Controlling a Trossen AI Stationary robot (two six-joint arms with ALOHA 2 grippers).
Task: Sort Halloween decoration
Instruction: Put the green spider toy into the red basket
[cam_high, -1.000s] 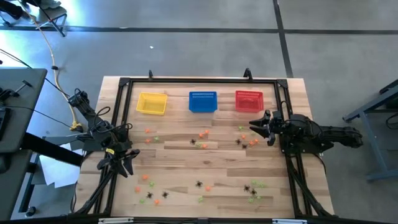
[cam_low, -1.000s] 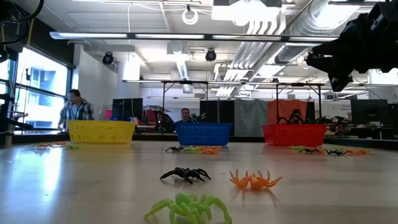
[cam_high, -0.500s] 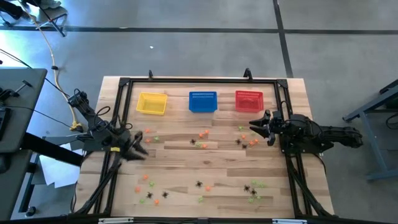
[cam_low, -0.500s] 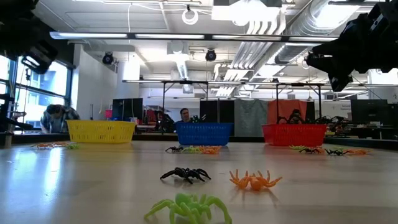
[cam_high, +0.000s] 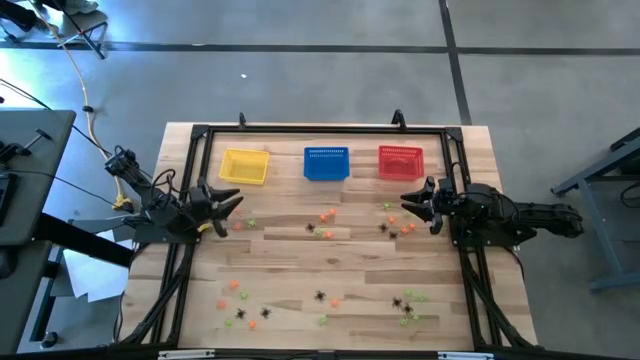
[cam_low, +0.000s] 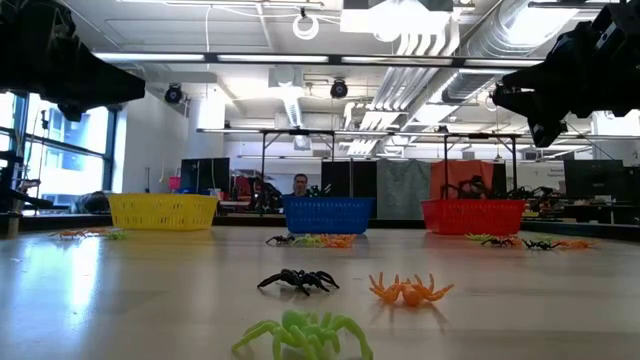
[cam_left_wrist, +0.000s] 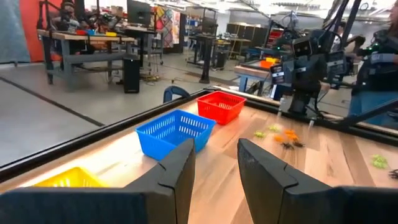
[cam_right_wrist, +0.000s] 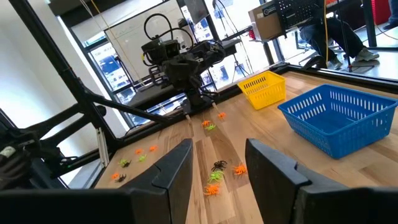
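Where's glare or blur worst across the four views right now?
Low view: near table shines with reflected ceiling light, the green spider in front is soft, and the left arm is a dark backlit shape. Left wrist view: the bright strip beside the yellow basket is washed out. Right wrist view: windows behind blown out. High view: uneven light, glare on the floor at upper left.

Wooden table (cam_high: 300, 265), three baskets (cam_high: 325, 163), scattered trinkets (cam_high: 322, 232)

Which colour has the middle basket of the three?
Blue: the middle basket shows best in the high view.
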